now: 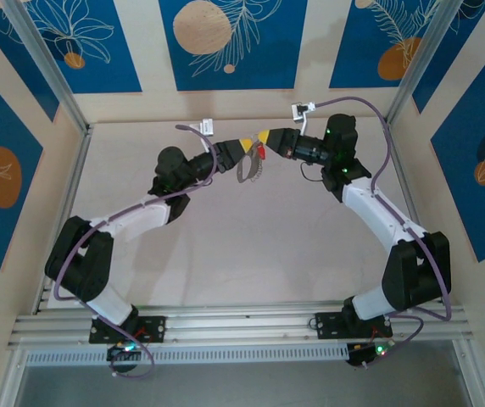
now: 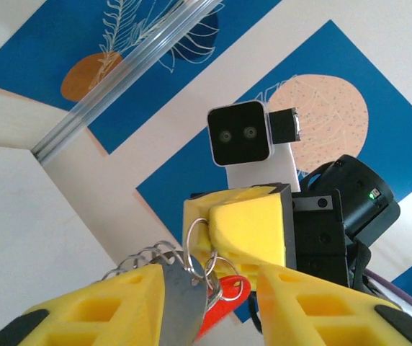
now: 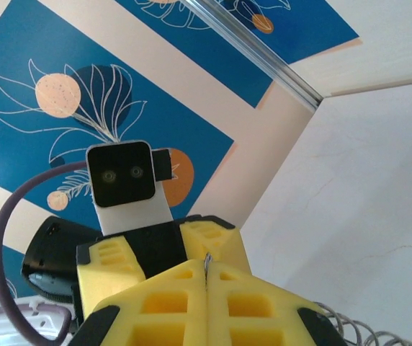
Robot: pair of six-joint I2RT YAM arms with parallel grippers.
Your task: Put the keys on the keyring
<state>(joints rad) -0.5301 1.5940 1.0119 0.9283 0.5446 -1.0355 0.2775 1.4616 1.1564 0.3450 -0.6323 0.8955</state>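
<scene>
So both arms are nose to nose up above the counter [image 1: 251,254], and it looks like the fiddly part of the threading.

The right fingers [image 3: 170,303] are squeezed fully together. A thin bit of wire pokes out of the seam between them, and from the left wrist view that wire is a little ring that links on down to the red tag. So I'd say they're holding the keys [image 2: 224,299] by the top ring, with the tag dangling just below the fingertips.

The left fingers [image 2: 98,310] stand partly apart, at a narrow-ish gap and not clamped. A flat grey metal piece sits in that gap against the inner face of one finger, and the other finger doesn't look to be touching it. I take it for part of the keyring [image 1: 248,170], which hangs under the two sets of fingertips in the top view. Its coil fringe [image 2: 148,256] sticks out beside the left fingers.

What worries me:
- Only the right fingers are gripping the keyring, so if it isn't properly hooked yet, any wiggle could drop it to the counter.
- The right fingers only have a sliver of wire, which could twist or slide out of the seam.
- The two sets of fingertips are nearly touching, so a small push could bump them and knock everything loose.

I can't tell whether the ring is actually threaded on.
</scene>
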